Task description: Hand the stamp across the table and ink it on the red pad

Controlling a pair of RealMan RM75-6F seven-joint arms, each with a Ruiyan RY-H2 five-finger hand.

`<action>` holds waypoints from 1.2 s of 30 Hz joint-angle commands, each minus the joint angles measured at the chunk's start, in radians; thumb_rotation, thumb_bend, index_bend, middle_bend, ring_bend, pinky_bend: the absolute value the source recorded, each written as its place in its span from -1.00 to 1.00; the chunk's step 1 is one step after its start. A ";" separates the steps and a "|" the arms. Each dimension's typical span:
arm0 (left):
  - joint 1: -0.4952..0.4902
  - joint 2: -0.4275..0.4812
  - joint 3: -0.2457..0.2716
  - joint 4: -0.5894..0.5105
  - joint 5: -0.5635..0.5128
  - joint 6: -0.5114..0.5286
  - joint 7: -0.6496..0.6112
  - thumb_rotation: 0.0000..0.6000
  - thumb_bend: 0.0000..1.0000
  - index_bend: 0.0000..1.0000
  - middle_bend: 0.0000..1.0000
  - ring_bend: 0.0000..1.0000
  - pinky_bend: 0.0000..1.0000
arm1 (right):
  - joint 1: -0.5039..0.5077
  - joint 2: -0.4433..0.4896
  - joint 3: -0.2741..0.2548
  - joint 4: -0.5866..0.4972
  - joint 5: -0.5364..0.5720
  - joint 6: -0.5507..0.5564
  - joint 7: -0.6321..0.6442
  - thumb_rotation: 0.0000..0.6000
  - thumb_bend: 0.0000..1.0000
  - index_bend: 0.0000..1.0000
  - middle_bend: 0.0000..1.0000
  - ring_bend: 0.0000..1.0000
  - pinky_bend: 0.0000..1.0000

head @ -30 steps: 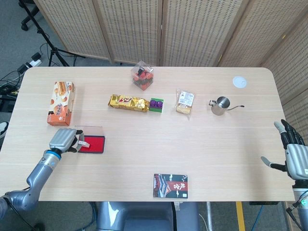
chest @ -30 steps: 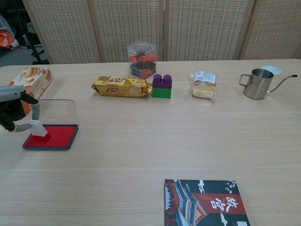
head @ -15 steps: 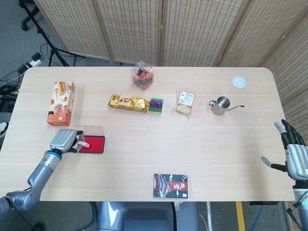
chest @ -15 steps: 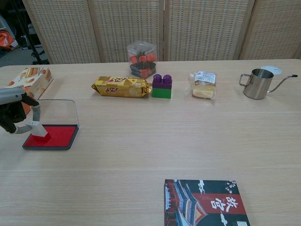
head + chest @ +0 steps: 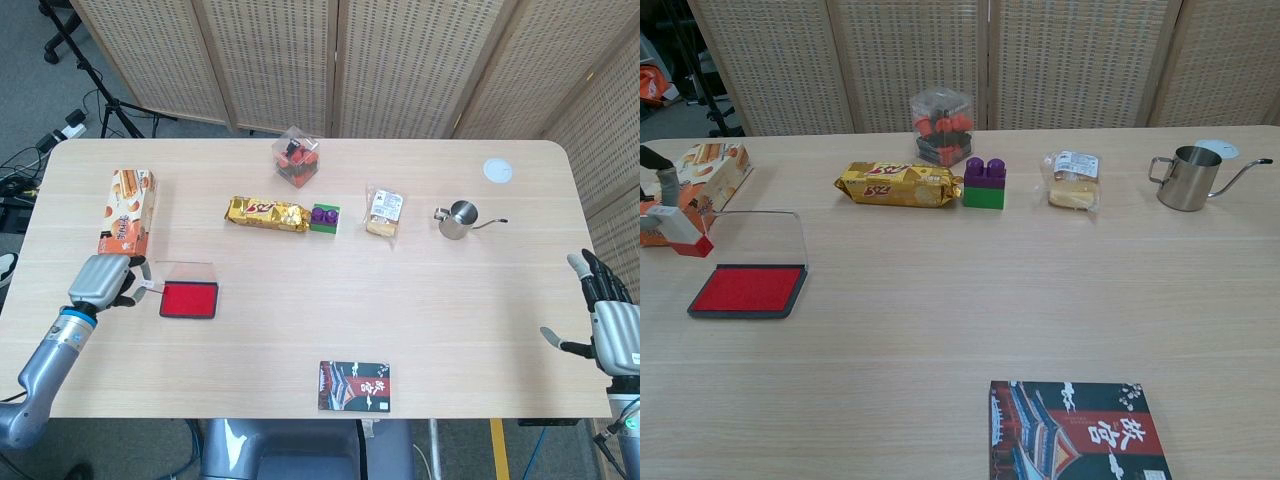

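Chest view shows us the stamp [image 5: 685, 232] pinched by our left robot hand [image 5: 100, 281], lifted just left of the red pad [image 5: 748, 290], its reddened face clear of the ink. Our right robot hand [image 5: 612, 320] waits empty, fingers spread, at the table [image 5: 300, 330] edge.

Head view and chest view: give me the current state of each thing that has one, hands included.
Stamp: held clear of the pad, its face red.
Left hand: holds the stamp.
Right hand: holds nothing, fingers apart.
Red pad: lid open, upright at its far edge.
Steel pitcher: upright.
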 commanded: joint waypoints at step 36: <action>0.035 -0.076 0.061 0.236 -0.068 -0.120 -0.055 1.00 -0.29 0.12 1.00 1.00 0.86 | 0.002 -0.016 0.000 -0.012 0.011 -0.001 -0.052 1.00 -1.00 -1.00 -1.00 -1.00 -0.77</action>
